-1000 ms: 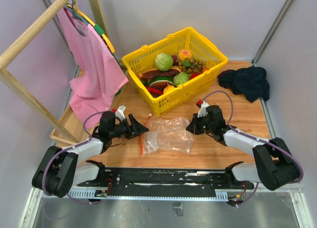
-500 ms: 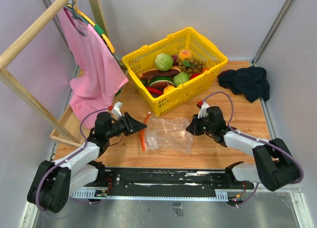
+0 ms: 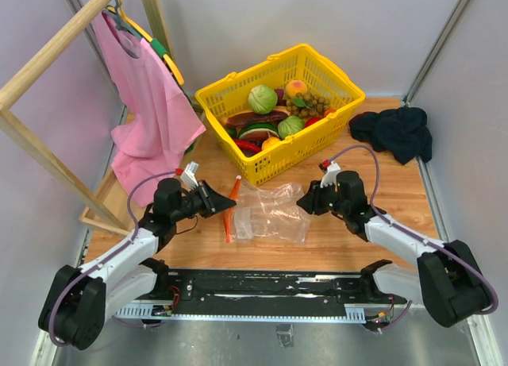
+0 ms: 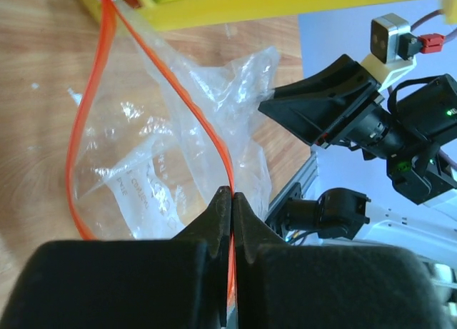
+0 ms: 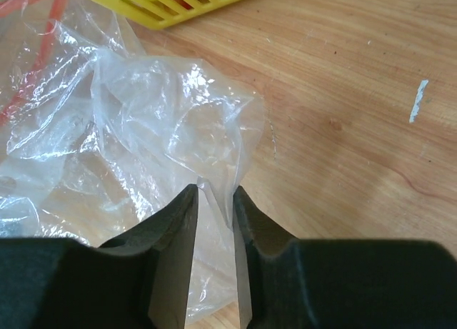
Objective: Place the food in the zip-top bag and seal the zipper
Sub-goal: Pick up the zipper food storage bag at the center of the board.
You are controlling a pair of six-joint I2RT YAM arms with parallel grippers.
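The clear zip-top bag point(image 3: 274, 213) lies crumpled and empty on the wooden table in front of the yellow basket. Its red-orange zipper point(image 3: 231, 211) runs along the left edge, and the mouth gapes in a loop in the left wrist view. My left gripper point(image 4: 232, 197) is shut on one strand of the zipper point(image 4: 202, 115). My right gripper point(image 5: 214, 193) sits at the bag's right edge, jaws a little apart, with a loose fold of the bag point(image 5: 157, 108) between them. The food point(image 3: 262, 98), a green cabbage and other toy pieces, lies in the basket.
The yellow lattice basket point(image 3: 278, 163) stands just behind the bag. A pink shirt point(image 3: 147, 104) hangs on a wooden rack at the left. A dark cloth point(image 3: 394, 132) lies at the back right.
My left gripper has moved onto the zipper and closed on it, lifting the strip's middle. My right gripper has opened from shut and released its pinch on the bag's right edge.
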